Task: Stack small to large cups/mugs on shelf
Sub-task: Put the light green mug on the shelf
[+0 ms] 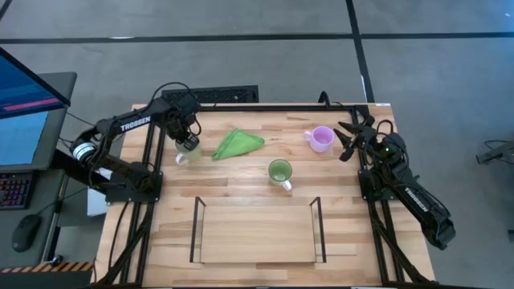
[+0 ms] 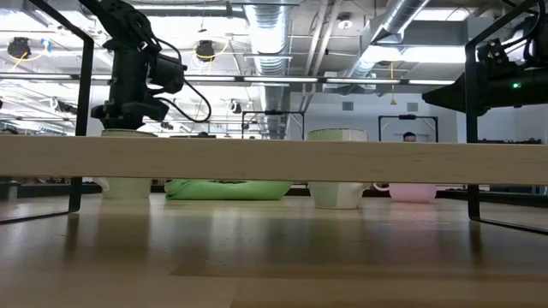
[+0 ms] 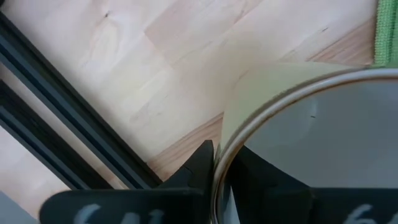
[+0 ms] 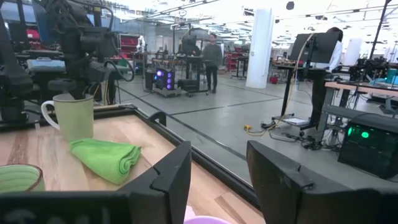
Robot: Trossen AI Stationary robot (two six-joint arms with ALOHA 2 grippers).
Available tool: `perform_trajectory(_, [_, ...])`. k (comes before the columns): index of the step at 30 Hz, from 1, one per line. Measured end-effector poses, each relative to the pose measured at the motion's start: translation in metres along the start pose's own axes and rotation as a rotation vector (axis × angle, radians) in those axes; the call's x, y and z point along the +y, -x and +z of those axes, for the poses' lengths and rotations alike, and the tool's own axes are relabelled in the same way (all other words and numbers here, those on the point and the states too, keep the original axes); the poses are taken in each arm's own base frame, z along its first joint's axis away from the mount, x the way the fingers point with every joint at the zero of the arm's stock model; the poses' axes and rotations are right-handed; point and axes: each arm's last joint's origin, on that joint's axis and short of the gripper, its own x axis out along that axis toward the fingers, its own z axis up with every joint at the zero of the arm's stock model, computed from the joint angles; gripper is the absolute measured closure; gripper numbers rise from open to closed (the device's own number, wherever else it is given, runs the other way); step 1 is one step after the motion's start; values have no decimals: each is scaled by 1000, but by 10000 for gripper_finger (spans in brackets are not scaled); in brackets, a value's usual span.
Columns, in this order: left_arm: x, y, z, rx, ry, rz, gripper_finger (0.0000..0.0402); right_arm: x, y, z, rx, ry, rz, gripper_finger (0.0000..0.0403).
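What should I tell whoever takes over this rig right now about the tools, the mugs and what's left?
Left tool: shut on the rim of the pale green mug, which stands on the table at its far left.
Right tool: open, empty, hovering just to the right of the light purple mug at the far right.
Green mug: upright mid-table, untouched. Green cloth lies between the pale green and purple mugs.
Shelf: at the near edge, nothing on it.
Done: pale green mug gripped only.
Left: all three mugs still have to go onto the shelf.
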Motion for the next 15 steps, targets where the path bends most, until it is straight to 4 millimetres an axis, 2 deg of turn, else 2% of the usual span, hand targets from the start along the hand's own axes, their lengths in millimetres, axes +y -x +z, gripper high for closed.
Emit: perform_trajectory(15, [-1, 3, 3, -38, -39, -44, 388, 0, 0, 0, 0, -1, 0, 226])
